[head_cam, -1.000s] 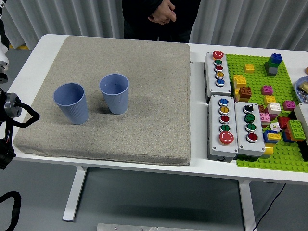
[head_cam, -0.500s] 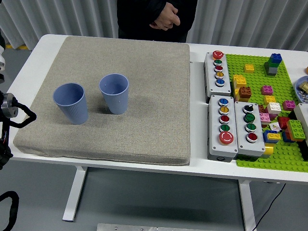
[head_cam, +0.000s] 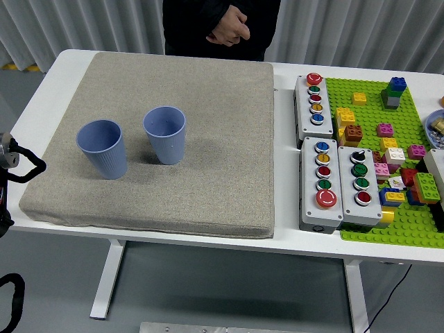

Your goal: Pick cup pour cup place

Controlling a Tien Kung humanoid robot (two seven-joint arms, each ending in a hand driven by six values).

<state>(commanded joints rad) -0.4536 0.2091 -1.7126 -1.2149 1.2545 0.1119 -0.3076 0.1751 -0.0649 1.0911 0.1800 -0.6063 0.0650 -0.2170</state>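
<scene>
Since the earlier frame the left hand [head_cam: 15, 163] has been drawn back toward the left edge; whether its fingers are spread cannot be told. Two blue cups [head_cam: 103, 148] [head_cam: 165, 134] are left upright, just apart, on the grey mat [head_cam: 208, 139], clear for grasping. Button boxes [head_cam: 340, 180] and a brick baseplate [head_cam: 409, 229] crowd the bench [head_cam: 291, 243] at right.

Item count — two blue cups [head_cam: 103, 148] [head_cam: 165, 134] stand on one grey mat [head_cam: 222, 104]. Three push-button boxes [head_cam: 314, 99] [head_cam: 322, 183] [head_cam: 361, 184] lie to its right. One green baseplate [head_cam: 409, 229] carries many loose bricks — too many to count reliably.
</scene>
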